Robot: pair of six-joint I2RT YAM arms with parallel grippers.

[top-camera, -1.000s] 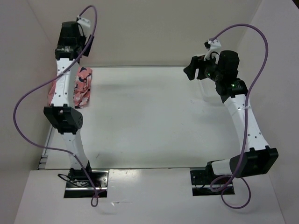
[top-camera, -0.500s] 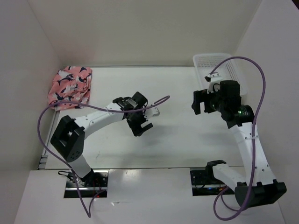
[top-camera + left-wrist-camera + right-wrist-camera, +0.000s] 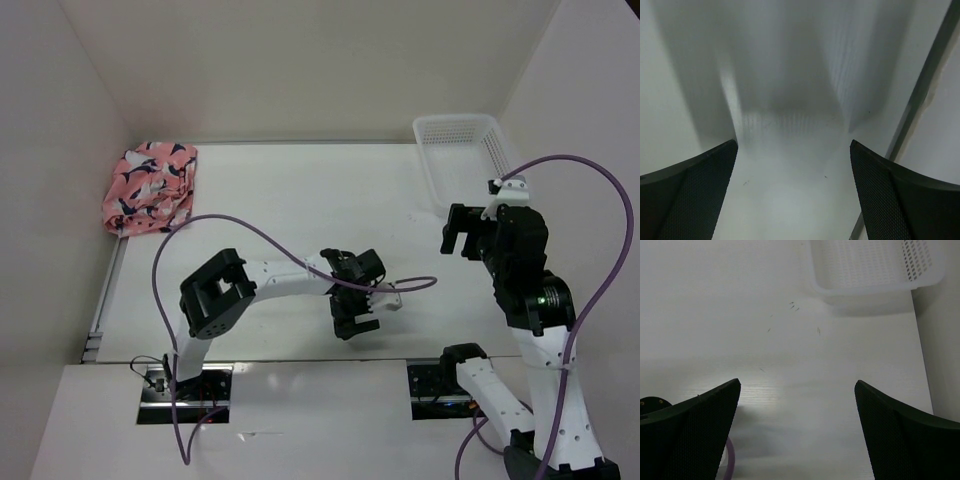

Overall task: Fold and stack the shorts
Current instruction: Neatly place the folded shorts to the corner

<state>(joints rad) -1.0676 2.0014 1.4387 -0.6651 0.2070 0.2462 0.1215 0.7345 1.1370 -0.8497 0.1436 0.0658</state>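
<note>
The salmon-pink shorts (image 3: pixel 148 187) with dark shark shapes lie folded in a pile at the table's far left corner, against the left wall. My left gripper (image 3: pixel 357 297) hangs open low over the near middle of the table, far from the shorts; its wrist view shows only bare tabletop between the two black fingers (image 3: pixel 695 190). My right gripper (image 3: pixel 461 230) is open too, raised over the right side of the table, with nothing between its fingers (image 3: pixel 900 435). Neither gripper touches the shorts.
A white plastic mesh basket (image 3: pixel 492 150) stands at the far right corner, also seen from the right wrist camera as the basket (image 3: pixel 925 262). White walls close the table at the left, back and right. A purple cable (image 3: pixel 250 236) loops over the left arm.
The left arm has swung from the shorts at the far left down to the near middle of the table. The right arm has drawn back toward its base, uncovering the basket.
</note>
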